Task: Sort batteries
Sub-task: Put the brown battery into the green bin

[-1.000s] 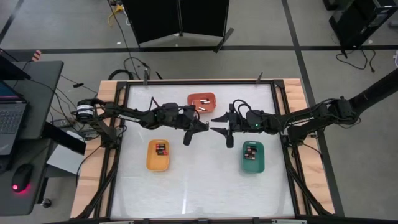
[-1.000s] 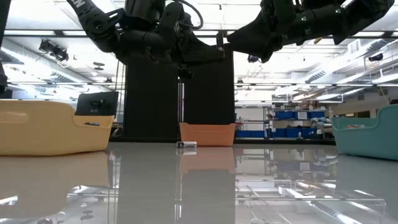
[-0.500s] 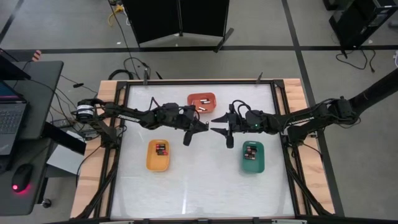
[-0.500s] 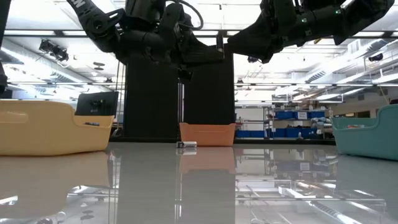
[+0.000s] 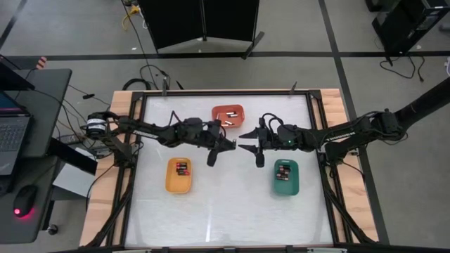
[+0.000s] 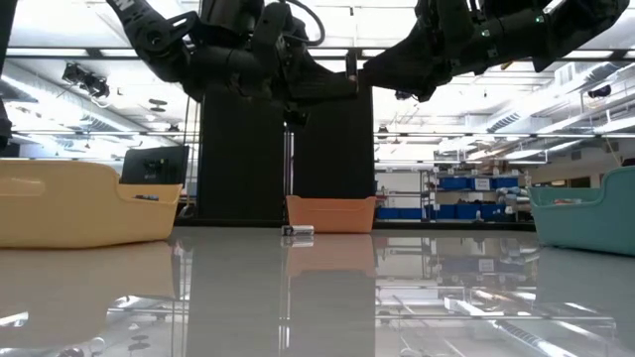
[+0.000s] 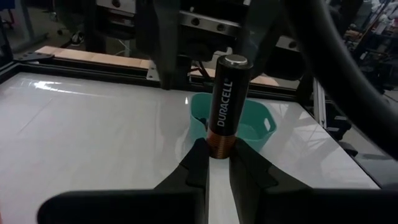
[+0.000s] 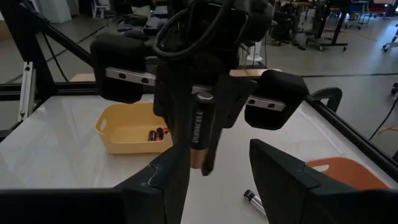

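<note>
The table (image 5: 225, 211) is white and shiny, with a dark frame around it. Its near third is free, and there is also open room between the three trays.

The two arms meet over the middle of the table, high above the surface. In the low view only their dark undersides show at the top, and the fingertips are hard to separate there.

The yellow tray (image 5: 178, 175) lies on the left, the green tray (image 5: 286, 176) on the right, and the orange tray (image 5: 228, 115) at the far side, between them. Each one holds some batteries, but they are too small to count from above. In the low view the tray walls hide most of what lies inside.

The left gripper (image 5: 226, 144) holds one battery (image 7: 225, 106) by its copper end. The jaws are narrow and press on it from both sides. The battery stands out beyond the fingertips, and its silver cap points up.

The right gripper (image 5: 244, 140) is just beside it, tip almost against tip. Its jaws are wide and hold nothing, and the held battery shows between its two fingers (image 8: 283, 180).

One loose battery (image 6: 298, 232) lies on the table just in front of the orange tray. The left arm hides it in the high view.
</note>
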